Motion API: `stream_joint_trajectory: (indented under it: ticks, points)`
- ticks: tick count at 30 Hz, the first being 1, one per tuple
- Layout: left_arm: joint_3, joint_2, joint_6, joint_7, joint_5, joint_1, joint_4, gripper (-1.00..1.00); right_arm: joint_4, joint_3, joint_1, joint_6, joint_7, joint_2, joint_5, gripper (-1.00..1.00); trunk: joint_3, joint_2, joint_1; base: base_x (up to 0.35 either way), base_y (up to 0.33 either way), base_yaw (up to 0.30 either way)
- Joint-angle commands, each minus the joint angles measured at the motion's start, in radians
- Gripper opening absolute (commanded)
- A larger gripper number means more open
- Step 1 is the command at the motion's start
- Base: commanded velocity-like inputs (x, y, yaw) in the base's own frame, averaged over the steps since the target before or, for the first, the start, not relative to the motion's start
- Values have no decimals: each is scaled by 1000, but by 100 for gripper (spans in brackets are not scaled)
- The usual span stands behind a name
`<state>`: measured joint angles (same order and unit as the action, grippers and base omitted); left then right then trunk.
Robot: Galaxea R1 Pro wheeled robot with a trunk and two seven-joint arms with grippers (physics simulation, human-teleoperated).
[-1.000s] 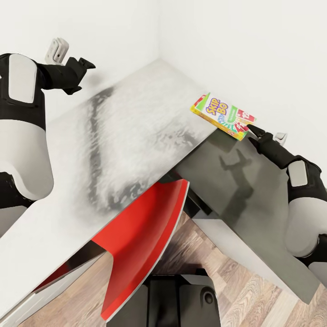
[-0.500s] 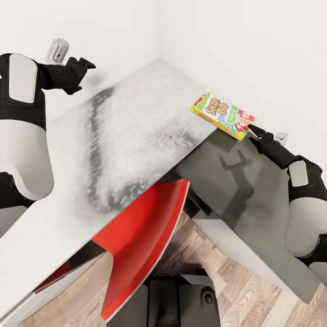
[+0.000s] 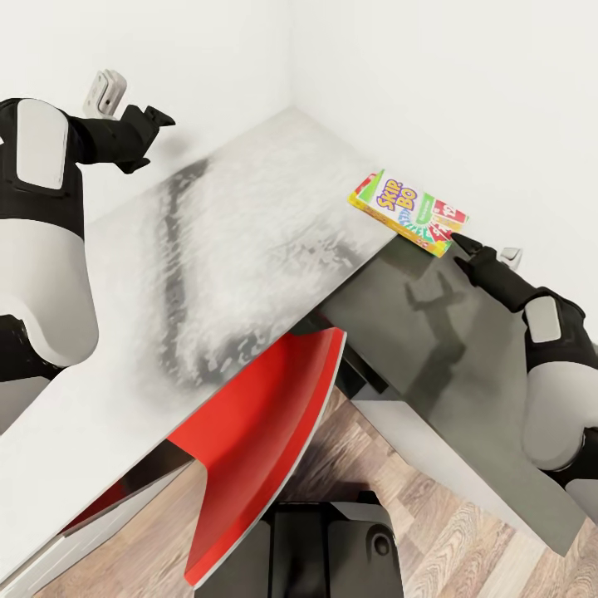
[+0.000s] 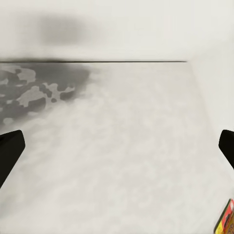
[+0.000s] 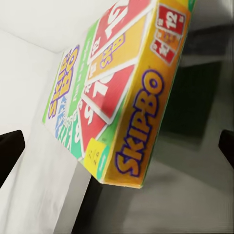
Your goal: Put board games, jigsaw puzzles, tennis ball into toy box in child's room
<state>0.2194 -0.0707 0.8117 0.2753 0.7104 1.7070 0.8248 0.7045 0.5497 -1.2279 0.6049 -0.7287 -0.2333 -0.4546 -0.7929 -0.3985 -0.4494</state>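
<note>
**Reaching toward the Skip-Bo box at the desk corner**

Lying flat on the light grey desk (image 3: 249, 241), close to the white wall and near the inner corner where the top meets the darker section, is the Skip-Bo board game (image 3: 407, 212). It is a thin rectangular box with a yellow edge printed "SKIPBO" in purple, and a cover of green, red and orange card pictures with white numerals. The right tool (image 3: 462, 246) hovers just beside the box's near end, its fingers spread wide apart and not touching it. The left tool (image 3: 154, 120) hangs over the far side of the desk, well apart from the box, fingers likewise wide apart and empty.
</note>
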Motion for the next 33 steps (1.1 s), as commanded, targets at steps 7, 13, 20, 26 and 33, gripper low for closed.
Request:
stream_joint_trajectory:
  ticks: [7,13,20,26,33]
  points:
    - [1,0,3,8,11,0,1,100,-9,4,-1,0,7,-3,-4,100,-1,-2,-1,0,0,0]
    - [0,0,3,8,10,0,1,100,-22,13,-1,-3,9,-8,-4,100,-1,-2,-1,0,0,0]
    - [0,0,3,8,10,0,1,100,-53,30,-1,-5,9,-15,-4,100,-1,-2,-1,0,0,0]
    - [0,0,3,8,11,-1,1,100,-63,36,-1,-6,10,-18,-4,100,-1,-2,-1,0,0,0]
    - [0,0,3,8,11,-1,1,100,-68,38,-1,-6,10,-19,-5,100,-1,-2,-1,0,0,0]
